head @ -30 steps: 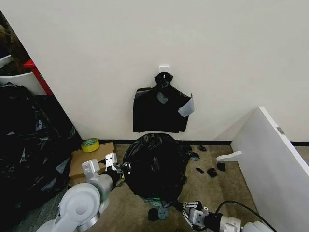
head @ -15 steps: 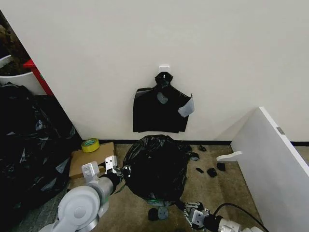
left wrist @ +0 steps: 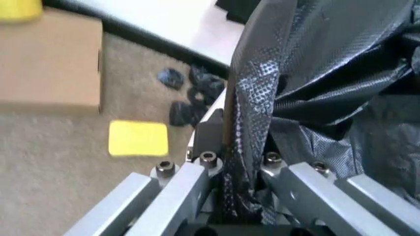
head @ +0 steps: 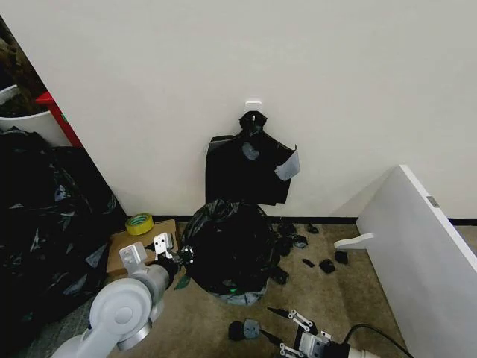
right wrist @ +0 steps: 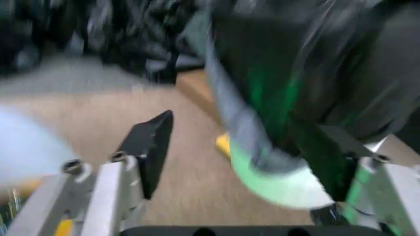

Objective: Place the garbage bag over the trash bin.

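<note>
Nearest the robot, well above the carpet, the right gripper (head: 298, 335) sits with its jaws spread and nothing between them; in its wrist view the two fingers (right wrist: 149, 147) stand wide apart, and the trash bin (right wrist: 279, 184) shows ahead of them as a pale green base under black film. That arm is clear of the bin, so the left arm is the nearer one and the one doing the work. The left gripper (head: 165, 253) is at the bin's left side, clenched on a gathered fold of the garbage bag (left wrist: 253, 123); the wrist view shows the pinched strip of plastic running straight out from between the fingers along the gripper's own line, up towards the bag's bulk. From this gripper the bag (head: 227, 246) lies to the right, draped over the bin so that only a sliver of its base (head: 238, 297) peeks out below on the floor. I judge the bag mostly on, with the hem on the right gripper's side sitting higher. Counted: one bag, one bin, two grippers. Left of the bin lies one cardboard box (head: 123, 250) with one roll of yellow tape (head: 139, 223) on its far edge, and several black scraps (head: 326, 265) are scattered on the carpet to the right. Farthest, one flat black bundle (head: 248, 168) hangs from a wall hook (head: 253, 106), and a heap of black sheeting (head: 45, 224) fills the left.
</note>
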Robot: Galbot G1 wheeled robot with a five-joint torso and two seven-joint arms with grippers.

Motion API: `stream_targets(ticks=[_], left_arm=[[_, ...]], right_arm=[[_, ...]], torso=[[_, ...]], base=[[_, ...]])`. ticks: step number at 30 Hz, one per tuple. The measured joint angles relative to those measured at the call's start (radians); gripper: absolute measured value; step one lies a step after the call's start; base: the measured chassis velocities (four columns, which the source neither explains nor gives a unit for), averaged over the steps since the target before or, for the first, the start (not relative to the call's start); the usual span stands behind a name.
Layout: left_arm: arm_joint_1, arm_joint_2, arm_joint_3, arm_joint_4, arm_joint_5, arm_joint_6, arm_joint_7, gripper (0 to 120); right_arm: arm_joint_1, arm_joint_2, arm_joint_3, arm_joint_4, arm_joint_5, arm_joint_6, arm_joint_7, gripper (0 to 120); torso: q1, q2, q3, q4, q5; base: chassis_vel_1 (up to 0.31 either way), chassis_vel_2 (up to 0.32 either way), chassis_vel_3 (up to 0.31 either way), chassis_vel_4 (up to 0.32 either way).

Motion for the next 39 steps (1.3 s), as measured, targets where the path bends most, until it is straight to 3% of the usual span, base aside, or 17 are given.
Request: stream_targets(ticks=[3,5,9,12,13,15,19,20,27,33,39], left_arm=[[0.035,-0.004,0.029,0.004,0.171,-0.037,0.084,2],[0.048,-0.009,0.041,0.004,0.22,-0.047,0.106,2],[0.087,-0.025,0.065,0.001,0.353,-0.077,0.163,2],[0.124,-0.031,0.079,-0.009,0.484,-0.108,0.215,2],[0.124,-0.031,0.079,-0.009,0.484,-0.108,0.215,2],[0.139,-0.03,0.089,-0.012,0.59,-0.125,0.242,2],[0.133,-0.041,0.11,-0.012,0.643,-0.128,0.244,2],[0.13,-0.051,0.141,-0.007,0.679,-0.135,0.244,2],[0.136,-0.096,0.227,0.021,0.792,-0.153,0.252,2],[0.156,-0.109,0.247,0.02,0.845,-0.161,0.261,2],[0.203,-0.096,0.239,0.008,0.871,-0.174,0.282,2]], right_arm=[[-0.041,-0.002,0.003,0.159,0.062,-0.083,0.095,81],[-0.049,-0.002,-0.007,0.236,0.087,-0.142,0.151,81],[-0.03,0.0,-0.042,0.367,0.195,-0.349,0.31,67],[0.047,0.003,-0.064,0.407,0.353,-0.574,0.417,55],[0.047,0.003,-0.064,0.407,0.353,-0.574,0.417,55],[0.15,0.015,-0.083,0.402,0.454,-0.709,0.481,43],[0.212,0.056,-0.121,0.388,0.498,-0.826,0.55,32],[0.236,0.091,-0.158,0.376,0.499,-0.882,0.6,24],[0.338,0.198,-0.296,0.301,0.483,-0.983,0.732,0],[0.416,0.266,-0.399,0.22,0.457,-1.059,0.811,0],[0.487,0.355,-0.495,0.083,0.338,-1.078,0.851,0]], torso=[[0.0,0.0,0.0,0.0001,0.0],[0.0,0.0,0.0,0.0001,-0.0003],[0.0,0.0,0.0,0.0,-0.0004],[0.0,0.0,0.0,0.0001,0.0],[0.0,0.0,0.0,0.0001,0.0],[0.0,0.0,0.0,0.0004,0.0001],[0.0,0.0,0.0,0.0003,0.0],[0.0,0.0,0.0,-0.0003,0.0001],[0.0,0.0,0.0,0.0001,-0.0001],[0.0,0.0,0.0,0.0001,-0.0001],[0.0,0.0,0.0,0.0001,0.0]], base=[[0.0,0.0,0.0,0.0],[0.0,0.0,0.0,0.0],[0.0,0.0,0.0,0.0],[0.0,0.0,0.0,0.0],[0.0,0.0,0.0,0.0],[0.0,0.0,0.0,0.0],[0.0,0.0,0.0,0.0],[0.0,0.0,0.0,0.0],[0.0,0.0,0.0,0.0],[0.0,0.0,0.0,0.0],[0.0,0.0,0.0,0.0]])
